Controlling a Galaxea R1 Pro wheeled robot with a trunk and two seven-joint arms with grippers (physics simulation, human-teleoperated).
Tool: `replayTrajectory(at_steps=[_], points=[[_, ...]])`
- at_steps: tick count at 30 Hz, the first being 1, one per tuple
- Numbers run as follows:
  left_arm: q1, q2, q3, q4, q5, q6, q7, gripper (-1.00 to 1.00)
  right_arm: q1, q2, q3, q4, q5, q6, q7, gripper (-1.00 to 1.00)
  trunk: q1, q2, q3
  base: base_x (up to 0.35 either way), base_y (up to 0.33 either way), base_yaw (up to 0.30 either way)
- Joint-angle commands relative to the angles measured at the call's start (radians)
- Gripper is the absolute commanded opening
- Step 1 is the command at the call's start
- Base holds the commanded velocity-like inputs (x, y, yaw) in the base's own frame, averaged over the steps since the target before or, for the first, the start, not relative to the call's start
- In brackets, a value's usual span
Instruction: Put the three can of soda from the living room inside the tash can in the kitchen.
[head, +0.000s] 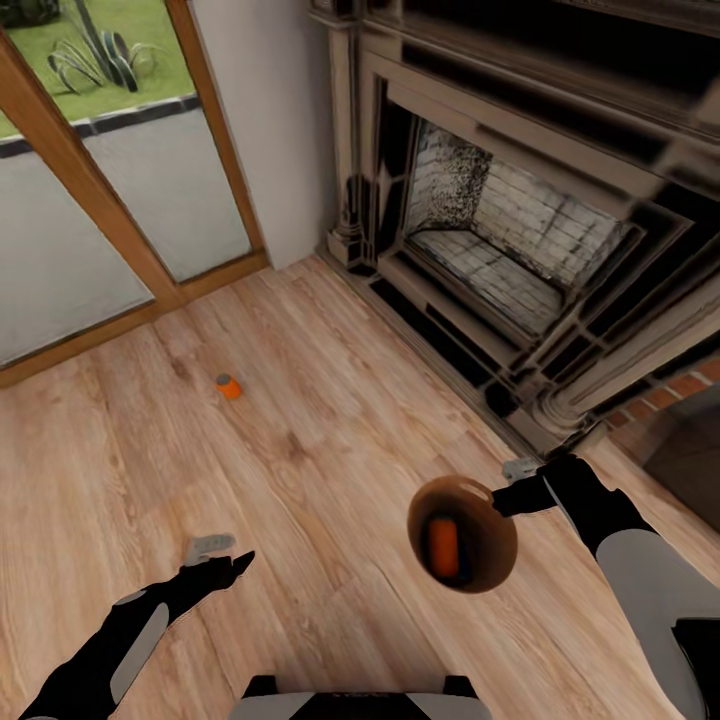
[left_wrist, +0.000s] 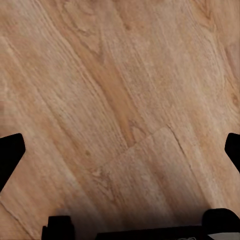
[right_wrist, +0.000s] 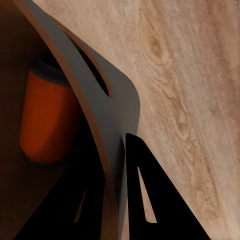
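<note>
Cans first: one orange can (head: 443, 548) with a grey top lies on its side in the bin (head: 470, 575), and the right wrist view shows it (right_wrist: 47, 117) resting against the brown inner wall. A second orange can (head: 229, 386) stands on the floor (head: 330, 440) well apart from the bin, out toward the glass door (head: 110, 190). No writing or label can be read on either can.

The bin is round and tapered, brown inside, with a slot handle (right_wrist: 92, 75) cut near the rim. The right gripper (head: 515, 490) is clamped on the bin's rim, holding it off the floor; up close, its dark fingers (right_wrist: 142, 195) pinch the pale grey wall (right_wrist: 115, 115), one inside and one outside.

The left gripper (head: 222, 560) hangs over bare floor with its jaws spread apart and nothing between them (its wrist view shows the black fingertips (left_wrist: 11, 150) at the far edges, planks between).

The floor is light wood plank with a clear grain. A brick-lined fireplace (head: 510, 240) with a moulded surround stands ahead of the right arm, and the wood-framed door gives onto grass.
</note>
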Motion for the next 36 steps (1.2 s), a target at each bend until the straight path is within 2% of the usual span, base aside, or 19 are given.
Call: replayTrajectory(at_steps=[1, 23, 30, 36], points=[[0.0, 0.0, 0.0, 0.0, 0.0, 0.002, 0.0, 1.0, 0.0, 0.0, 0.0, 0.0, -0.013, 0.008, 0.006, -1.0, 0.0, 0.0, 0.0, 0.293, 0.181, -0.073], [0.0, 0.0, 0.0, 0.0, 0.0, -0.003, -0.001, 1.0, 0.0, 0.005, 0.0, 0.0, -0.019, 0.012, 0.006, -1.0, 0.0, 0.0, 0.015, 0.285, 0.206, -0.193], [0.0, 0.0, 0.0, 0.001, 0.0, -0.003, -0.001, 1.0, 0.0, 0.005, -0.001, 0.0, -0.021, 0.014, 0.013, -1.0, 0.0, 0.0, 0.016, 0.116, 0.29, -0.019], [0.0, 0.0, 0.0, 0.065, 0.004, -0.006, -0.002, 1.0, 0.0, 0.005, -0.001, 0.0, -0.021, 0.015, 0.015, -1.0, 0.0, 0.0, 0.017, 0.012, 0.312, -0.083]])
